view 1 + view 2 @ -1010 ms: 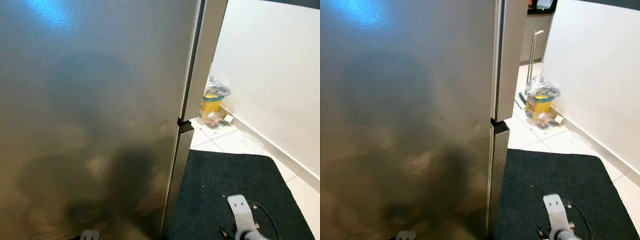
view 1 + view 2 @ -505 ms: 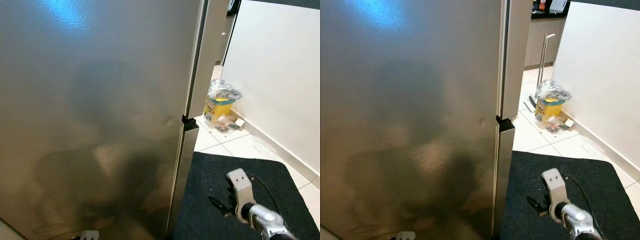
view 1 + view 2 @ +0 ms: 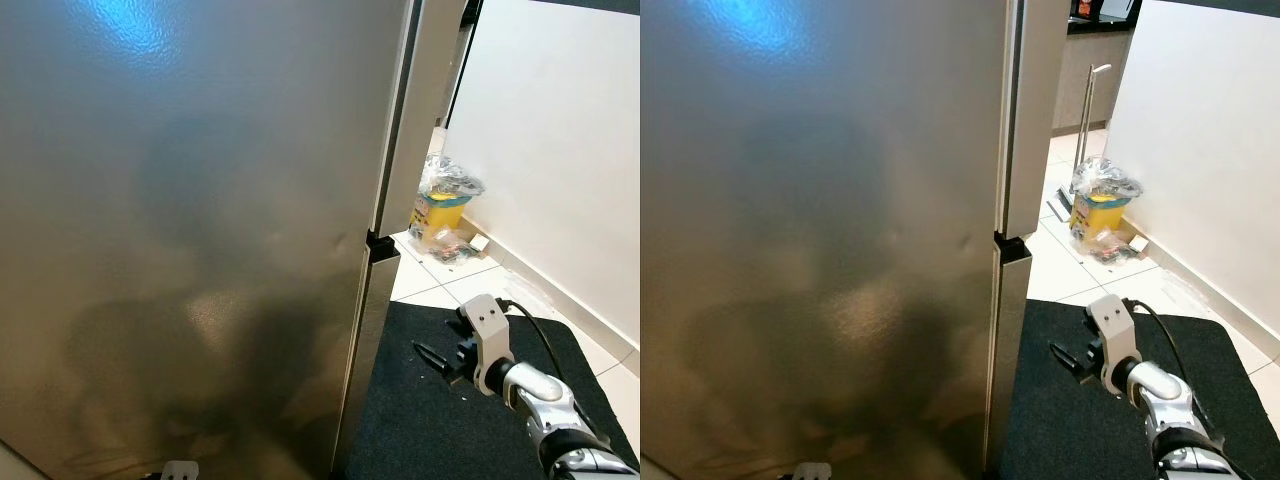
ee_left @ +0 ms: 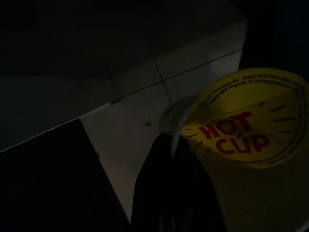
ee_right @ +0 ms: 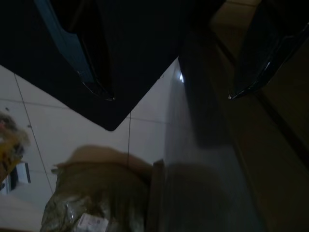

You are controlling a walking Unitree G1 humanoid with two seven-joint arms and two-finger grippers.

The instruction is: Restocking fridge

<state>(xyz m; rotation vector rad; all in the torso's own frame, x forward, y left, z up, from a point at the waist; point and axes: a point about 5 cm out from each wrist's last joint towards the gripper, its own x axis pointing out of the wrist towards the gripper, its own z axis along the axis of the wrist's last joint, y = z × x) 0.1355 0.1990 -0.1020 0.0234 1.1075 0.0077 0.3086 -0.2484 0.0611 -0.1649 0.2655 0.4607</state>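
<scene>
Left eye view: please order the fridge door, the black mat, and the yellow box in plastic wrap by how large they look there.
1. Fridge door, largest by far.
2. Black mat.
3. Yellow box, smallest; it stands farther back, so its look may understate it.

We are facing a fridge door of brushed, softly glossy steel. We are standing by a matt, napped dark mat on glossy white tiles. Crinkled clear plastic is wrapping a yellow bin. The cup is showing a smooth printed foil lid.
</scene>
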